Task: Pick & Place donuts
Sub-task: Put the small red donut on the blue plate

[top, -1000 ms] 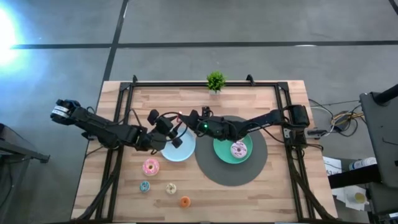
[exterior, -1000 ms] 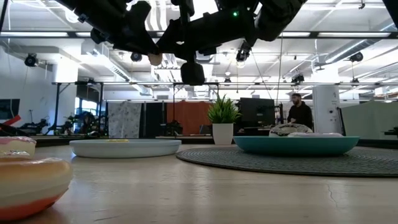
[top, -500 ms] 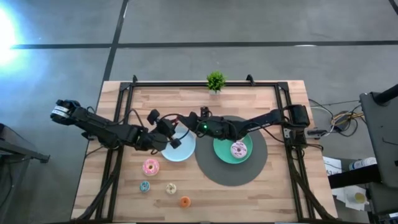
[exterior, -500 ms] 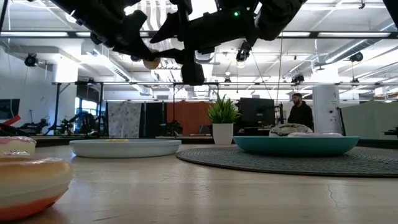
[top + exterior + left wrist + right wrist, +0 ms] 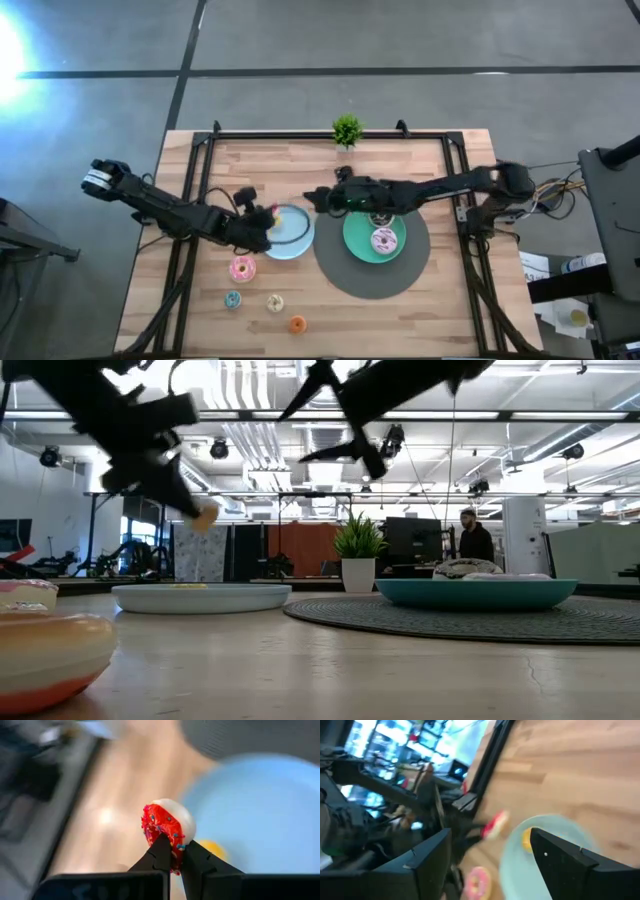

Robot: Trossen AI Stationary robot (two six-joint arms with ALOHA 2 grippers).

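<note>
A red-frosted, sprinkled donut (image 5: 167, 824) with a cream underside hangs in the air in my left gripper (image 5: 262, 218), which is shut on it over the left rim of the light-blue plate (image 5: 295, 238). In the low view this donut (image 5: 205, 515) is well above the plate. A yellow donut (image 5: 212, 849) lies on the plate. My right gripper (image 5: 318, 197) stands open and empty in the air, between the blue plate and the green plate (image 5: 358, 240). The green plate holds a pink-white donut with purple stripes and a dark-striped one. My left gripper pinches the red donut's ring (image 5: 171, 846) between its two fingertips (image 5: 160, 851). The rest of the donut sticks out past the fingertips. The fingers come slanting down from the table's left. The donut is on edge, lifted clear over the blue plate's left rim.
The green plate sits on a round grey mat (image 5: 400, 280). Near the front left lie a pink donut (image 5: 242, 268), a teal one (image 5: 233, 299), a cream one (image 5: 275, 303) and an orange one (image 5: 297, 324). A small potted plant (image 5: 347, 130) stands at the far edge.
The donut has passed from my right gripper to my left. My left gripper shut on it, and my right gripper opened and drew back toward the table's right. My left gripper then carried the donut down and to the left, toward the blue plate's left rim.
</note>
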